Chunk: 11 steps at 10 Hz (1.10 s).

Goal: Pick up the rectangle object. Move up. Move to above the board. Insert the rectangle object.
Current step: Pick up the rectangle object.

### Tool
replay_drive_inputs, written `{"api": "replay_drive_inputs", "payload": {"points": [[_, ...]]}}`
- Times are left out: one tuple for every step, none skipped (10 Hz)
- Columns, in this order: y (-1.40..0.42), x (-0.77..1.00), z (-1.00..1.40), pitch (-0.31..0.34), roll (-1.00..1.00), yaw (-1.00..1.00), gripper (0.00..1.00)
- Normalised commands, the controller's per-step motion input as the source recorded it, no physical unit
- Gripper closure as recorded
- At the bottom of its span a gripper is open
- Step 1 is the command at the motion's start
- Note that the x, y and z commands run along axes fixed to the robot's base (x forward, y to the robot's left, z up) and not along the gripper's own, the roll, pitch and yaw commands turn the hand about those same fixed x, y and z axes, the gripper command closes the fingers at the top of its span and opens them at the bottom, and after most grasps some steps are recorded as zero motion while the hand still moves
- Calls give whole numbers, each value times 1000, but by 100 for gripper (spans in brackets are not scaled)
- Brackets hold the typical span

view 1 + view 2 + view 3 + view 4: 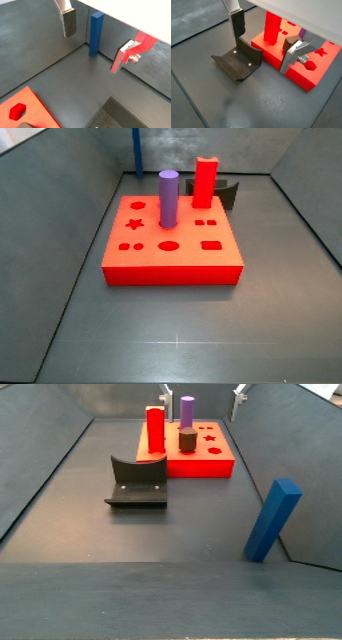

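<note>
The blue rectangle object stands upright on the floor against the wall, also seen in a side view and as a thin strip in the far corner. The red board lies apart from it, holding a purple cylinder and a red post. My gripper is open and empty, high above the floor. Its fingers show at the frame's upper edge beyond the board. In a wrist view the gripper hangs over the fixture and the board's edge.
The dark fixture stands on the floor beside the board, also seen in a wrist view. A short dark piece sits on the board. Grey walls enclose the floor on all sides.
</note>
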Motion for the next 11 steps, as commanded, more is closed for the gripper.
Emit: {"api": "replay_drive_inputs", "payload": {"points": [[140, 0, -91, 9, 20, 14, 0], [191, -89, -137, 17, 79, 0, 0], [394, -757, -183, -10, 0, 0, 0], [566, -1000, -169, -64, 0, 0, 0], [617, -1000, -174, -100, -39, 0, 0], [643, -951, -169, -106, -91, 0, 0], [660, -760, -186, -91, -133, 0, 0], [663, -751, -223, -91, -121, 0, 0], [649, -800, -237, -106, -116, 0, 0], [606, -777, -243, -101, -106, 0, 0], [560, -697, -266, -99, -104, 0, 0]]}}
